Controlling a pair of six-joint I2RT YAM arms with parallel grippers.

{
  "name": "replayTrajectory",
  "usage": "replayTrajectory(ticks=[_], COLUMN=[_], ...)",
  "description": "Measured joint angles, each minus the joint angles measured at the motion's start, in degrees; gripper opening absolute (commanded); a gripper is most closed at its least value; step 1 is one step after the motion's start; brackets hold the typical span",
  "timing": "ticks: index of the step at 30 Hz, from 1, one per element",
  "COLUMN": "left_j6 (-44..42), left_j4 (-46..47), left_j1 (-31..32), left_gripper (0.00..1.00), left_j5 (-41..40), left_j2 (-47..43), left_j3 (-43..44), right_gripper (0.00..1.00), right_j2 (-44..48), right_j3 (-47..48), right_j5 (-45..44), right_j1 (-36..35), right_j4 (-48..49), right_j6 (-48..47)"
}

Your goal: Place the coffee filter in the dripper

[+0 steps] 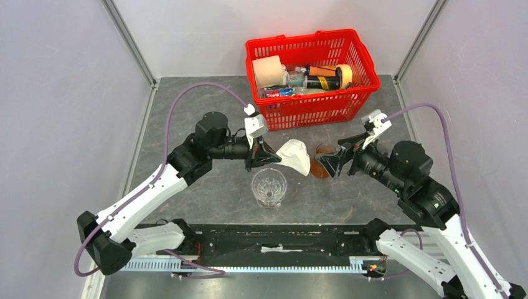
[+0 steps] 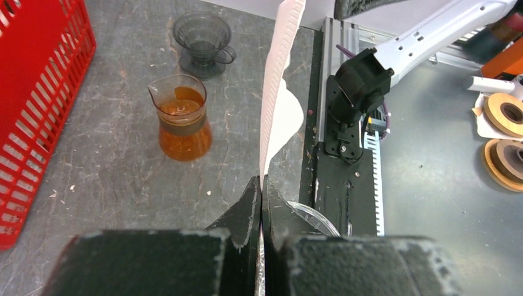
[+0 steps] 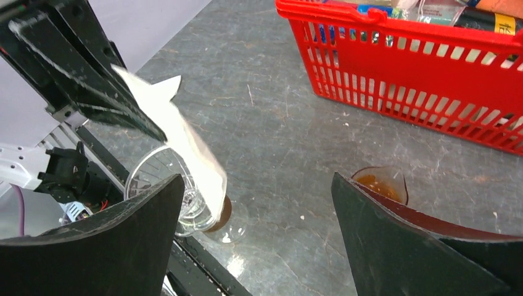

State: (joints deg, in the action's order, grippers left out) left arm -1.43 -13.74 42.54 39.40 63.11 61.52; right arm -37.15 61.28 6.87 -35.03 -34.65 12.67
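My left gripper (image 1: 269, 156) is shut on the white paper coffee filter (image 1: 296, 156) and holds it in the air, just behind and to the right of a glass goblet (image 1: 269, 187). The goblet is clear cut glass, standing upright on the table. In the left wrist view the filter (image 2: 280, 92) sticks out edge-on from the closed gripper (image 2: 260, 182), with the goblet's rim (image 2: 316, 219) below. In the right wrist view the filter (image 3: 185, 145) hangs in front of the goblet (image 3: 157, 179). My right gripper (image 3: 257, 179) is open and empty, to the right of the filter.
A carafe of brown liquid (image 2: 182, 120) stands by my right gripper (image 1: 330, 163). The dark smoky-grey dripper (image 2: 203, 43) stands beyond it. A red basket (image 1: 355, 93) of bottles and rolls sits at the back. The black base rail (image 1: 274, 240) runs along the near edge.
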Motion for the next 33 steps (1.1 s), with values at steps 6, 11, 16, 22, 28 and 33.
replayTrajectory(ticks=[6,11,16,22,28,33], left_j6=[-0.9,-1.1,-1.3,-1.7,-1.9,-2.5], left_j4=[-0.9,-1.2,-1.5,-2.3,-2.5,-2.7], left_j1=[0.0,0.0,0.0,0.0,0.0,0.0], left_gripper=[0.02,0.02,0.02,0.02,0.02,0.02], left_j5=[1.7,1.7,1.8,3.1,3.4,4.3], left_j2=[1.2,2.0,2.5,2.8,2.8,2.8], left_j3=[0.0,0.3,0.4,0.5,0.6,0.7], right_gripper=[0.97,0.97,0.97,0.97,0.97,0.97], right_j2=[-5.0,-8.1,-7.6,-7.7,-9.4,-9.4], right_j3=[1.6,2.7,2.7,2.8,3.6,3.6], right_j5=[2.8,7.7,8.0,5.4,4.0,1.4], right_j1=[0.0,0.0,0.0,0.0,0.0,0.0], right_j4=[3.5,5.0,5.3,5.3,4.7,3.6], right_j6=[-0.4,-0.5,-0.8,-1.5,-1.8,-1.8])
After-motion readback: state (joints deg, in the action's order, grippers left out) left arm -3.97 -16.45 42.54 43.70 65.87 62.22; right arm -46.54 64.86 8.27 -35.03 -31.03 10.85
